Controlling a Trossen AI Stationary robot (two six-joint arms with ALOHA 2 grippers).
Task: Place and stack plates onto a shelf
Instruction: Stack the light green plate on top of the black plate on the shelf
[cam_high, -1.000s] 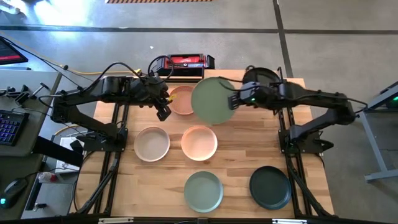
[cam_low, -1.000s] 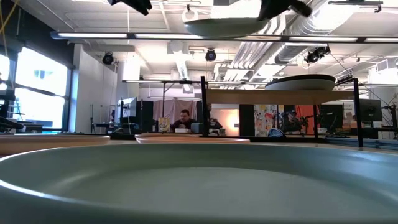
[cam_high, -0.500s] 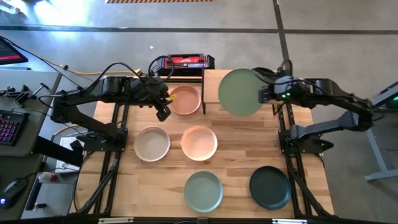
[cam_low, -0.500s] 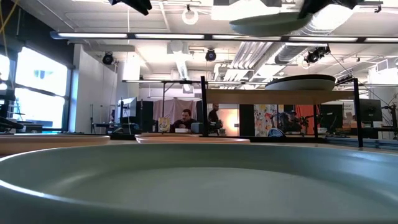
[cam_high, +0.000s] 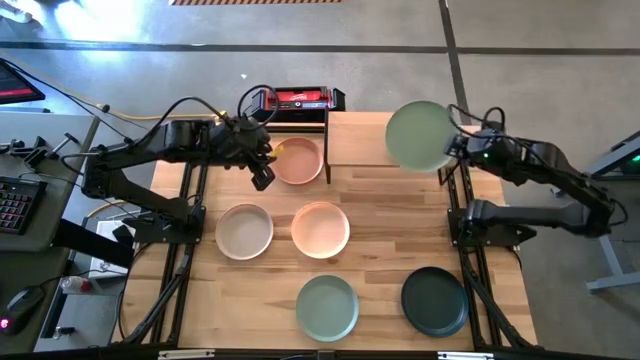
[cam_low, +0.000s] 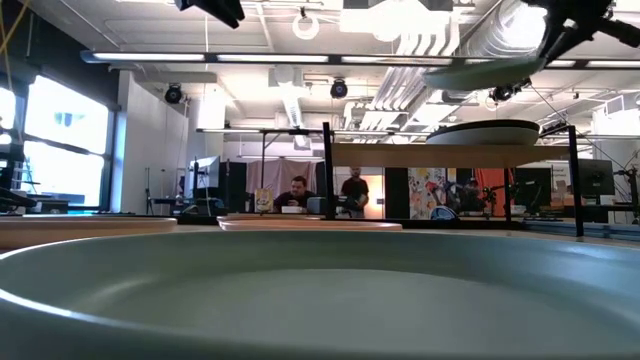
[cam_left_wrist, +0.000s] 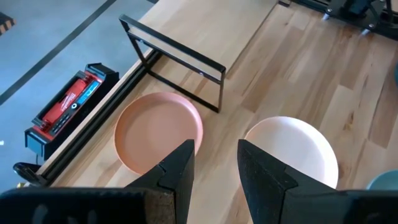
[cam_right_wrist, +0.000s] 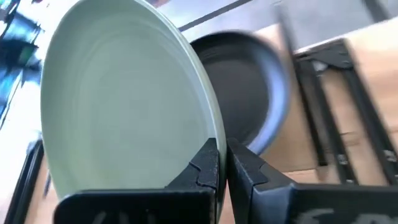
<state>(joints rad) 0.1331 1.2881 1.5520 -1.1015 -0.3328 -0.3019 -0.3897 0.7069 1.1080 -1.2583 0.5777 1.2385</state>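
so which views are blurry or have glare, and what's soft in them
Low view: the near sage plate fills the foreground out of focus, ceiling lights glare. Right wrist view: the black plate behind the light green plate is smeared. High and left wrist views look sharp, but the high view has glare on the floor at top left.

Right pincer clamped, arm raised, extended far-right; left pincer parted, hovering far-left.

left hand open over pink plate & cream plate, by shelf.
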